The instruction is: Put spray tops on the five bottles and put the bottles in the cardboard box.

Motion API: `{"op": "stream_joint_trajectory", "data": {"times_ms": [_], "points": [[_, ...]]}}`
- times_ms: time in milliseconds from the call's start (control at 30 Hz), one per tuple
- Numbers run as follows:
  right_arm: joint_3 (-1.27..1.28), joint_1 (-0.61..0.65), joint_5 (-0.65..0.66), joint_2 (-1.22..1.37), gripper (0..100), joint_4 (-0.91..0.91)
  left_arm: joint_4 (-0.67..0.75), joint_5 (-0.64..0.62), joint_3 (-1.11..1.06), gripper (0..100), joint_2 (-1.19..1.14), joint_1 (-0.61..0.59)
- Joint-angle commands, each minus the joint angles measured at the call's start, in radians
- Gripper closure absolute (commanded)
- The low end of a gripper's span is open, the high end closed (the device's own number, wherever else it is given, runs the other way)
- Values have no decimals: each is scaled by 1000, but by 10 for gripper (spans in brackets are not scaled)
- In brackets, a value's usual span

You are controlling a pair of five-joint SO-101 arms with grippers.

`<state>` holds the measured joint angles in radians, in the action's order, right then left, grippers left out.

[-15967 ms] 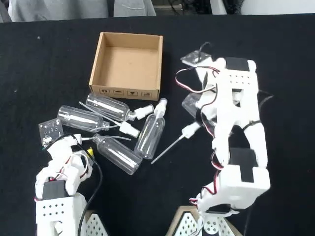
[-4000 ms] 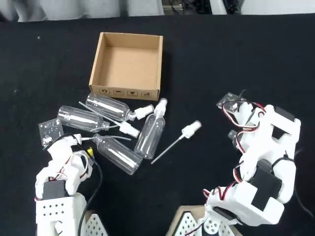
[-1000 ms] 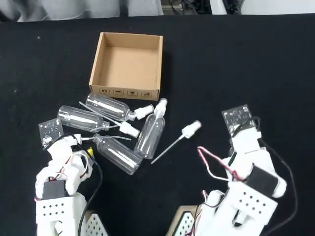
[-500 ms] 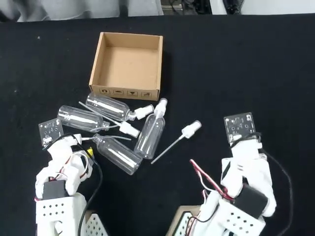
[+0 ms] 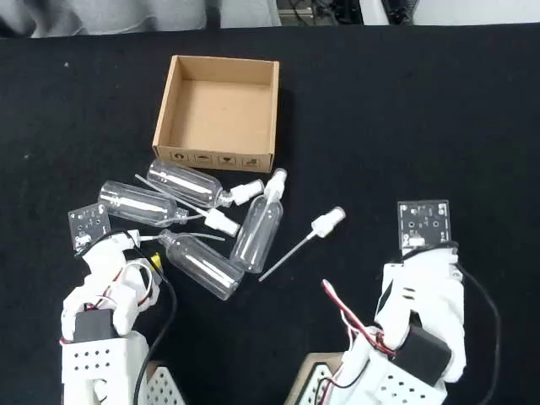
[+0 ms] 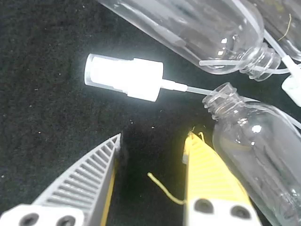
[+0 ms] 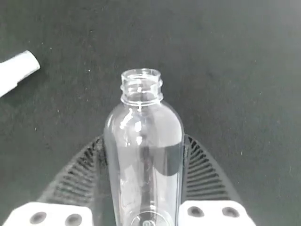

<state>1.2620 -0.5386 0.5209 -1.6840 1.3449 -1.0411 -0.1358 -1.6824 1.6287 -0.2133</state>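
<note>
Right wrist view: right gripper (image 7: 143,140) clamps an uncapped bottle (image 7: 142,125); left wrist view: left gripper (image 6: 154,137) stands part open beside a loose spray top (image 6: 124,77); high view: four bottles (image 5: 257,232) lie near the cardboard box (image 5: 216,158).

Held bottle (image 7: 143,141) between right fingers (image 7: 202,174): base cut off at the frame edge. From above, the right arm (image 5: 419,304) hides it. Lying bottle (image 6: 254,136), left wrist view: body cropped.
</note>
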Motion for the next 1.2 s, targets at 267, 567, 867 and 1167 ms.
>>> {"op": "stream_joint_trajectory", "data": {"times_ms": [267,567,867,1167], "points": [[18,-15,-68,-76,910,-26,-8,9,-25,801,12,1],[47,-14,-74,-147,910,-28,3,11,-24,801,12,-107],[145,-14,-74,-194,910,-54,247,129,-15,801,12,-110],[180,-12,-147,-194,910,-71,333,129,-1,802,12,-117]]}}
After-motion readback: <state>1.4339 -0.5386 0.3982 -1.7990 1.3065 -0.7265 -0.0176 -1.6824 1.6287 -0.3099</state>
